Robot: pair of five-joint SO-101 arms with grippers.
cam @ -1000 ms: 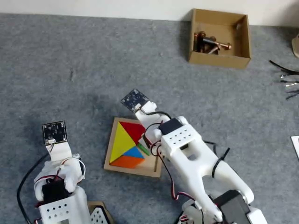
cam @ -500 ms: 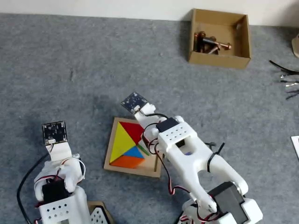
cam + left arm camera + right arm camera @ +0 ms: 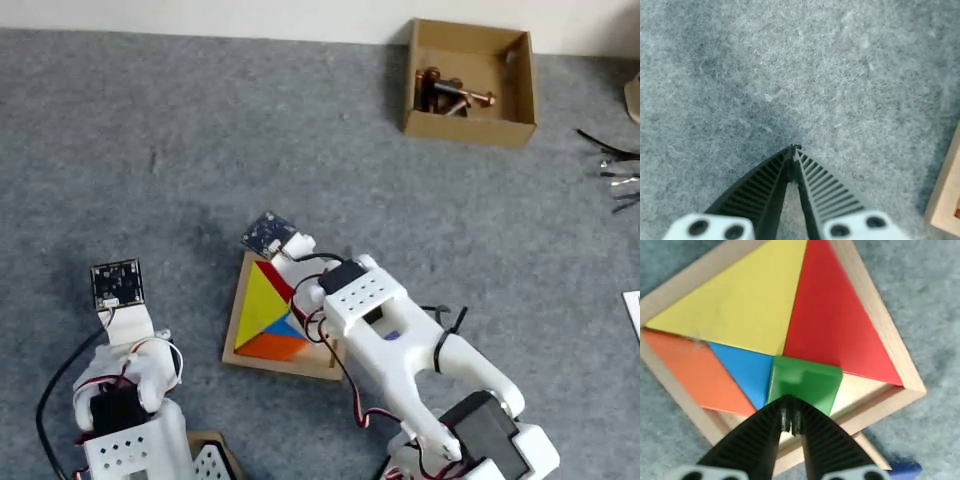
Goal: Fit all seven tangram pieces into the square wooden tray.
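Note:
The square wooden tray point(image 3: 887, 342) lies on grey carpet and holds a yellow triangle point(image 3: 742, 300), a red triangle point(image 3: 832, 322), an orange piece point(image 3: 692, 367), a blue triangle point(image 3: 745, 372) and a green square point(image 3: 807, 382). A bare patch of tray floor point(image 3: 860, 390) shows beside the green square. My right gripper point(image 3: 790, 421) is shut, its tips at the green square's near edge. In the high view the right arm point(image 3: 365, 300) covers the right half of the tray point(image 3: 236, 310). My left gripper point(image 3: 794, 149) is shut over bare carpet, left of the tray's edge point(image 3: 946, 200).
A cardboard box point(image 3: 468, 130) with metal cylinders stands at the back right. Loose cables point(image 3: 610, 165) lie at the right edge. Something blue point(image 3: 905, 470) lies on the carpet just outside the tray. A small box corner point(image 3: 215, 455) sits by the left arm's base.
The right arm has swung left over the tray, and now hides the green square in the high view. The left arm has not moved.

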